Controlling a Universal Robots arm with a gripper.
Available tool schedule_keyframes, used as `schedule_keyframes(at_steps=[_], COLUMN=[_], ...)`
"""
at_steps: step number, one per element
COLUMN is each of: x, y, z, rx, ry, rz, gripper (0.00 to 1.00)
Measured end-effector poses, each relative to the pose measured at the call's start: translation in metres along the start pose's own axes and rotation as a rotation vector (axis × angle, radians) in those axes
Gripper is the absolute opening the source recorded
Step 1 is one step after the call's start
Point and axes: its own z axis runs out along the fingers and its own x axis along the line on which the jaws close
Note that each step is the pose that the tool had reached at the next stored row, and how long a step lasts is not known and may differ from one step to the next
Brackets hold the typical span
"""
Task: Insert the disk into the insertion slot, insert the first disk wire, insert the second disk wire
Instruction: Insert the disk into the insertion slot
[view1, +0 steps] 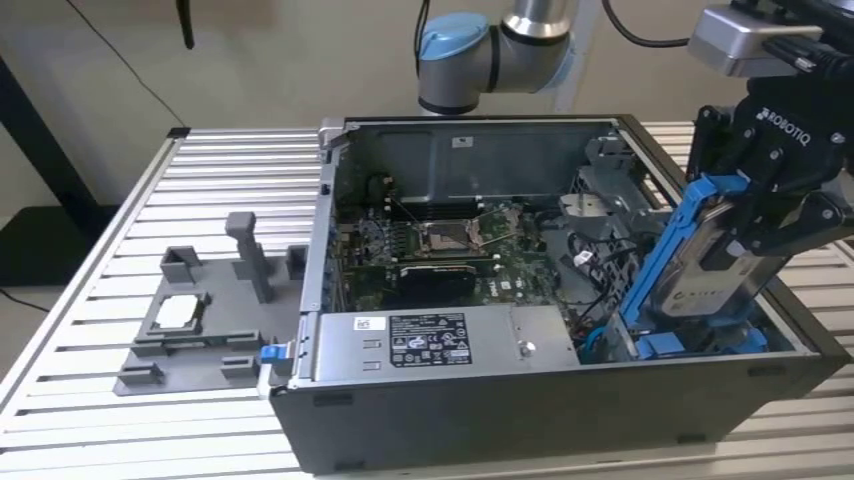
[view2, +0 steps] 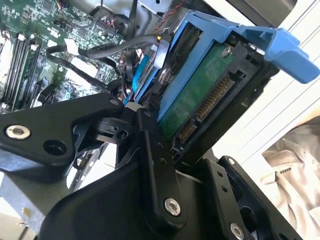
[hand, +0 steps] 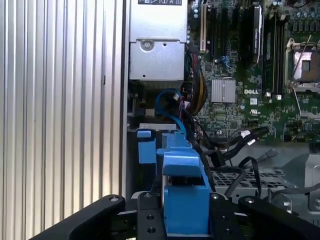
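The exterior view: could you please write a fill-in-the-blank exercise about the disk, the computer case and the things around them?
1. The black jaws are shut on the grey metal disk, which sits in a ___ plastic carrier.
2. The light grey plastic fixture with upright posts stands on the ribbed metal table, on the exterior view's ___ of the open dark grey computer case.
3. Inside the case lies a ___ circuit board.
4. The disk is held at the exterior view's ___ end of the case.

Missing words: blue; left; green; right

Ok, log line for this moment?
end effector: shut on disk | disk: tilted, lower end at slot | connector: bare
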Motion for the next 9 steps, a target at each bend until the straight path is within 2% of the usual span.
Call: schedule_keyframes(at_steps=[2,4,6,7,9], x=[-0.0001,-0.0001,-0.0001,-0.0001,0.0000], y=[-0.0005,-0.0017,-0.0015,-0.0019,-0.0038], z=[0.0036,0.0061,0.0012,-0.0002,-0.0008], rx=[0.0001,-0.0027,-0.0105,-0.0144,-0.0186], ry=[0.0001,-0.0041,-0.0012,-0.0017,-0.0012], rz=[0.000,-0.002,-0.001,-0.001,-0.001], gripper=[0.33,0.33,0.33,0.33,0.33])
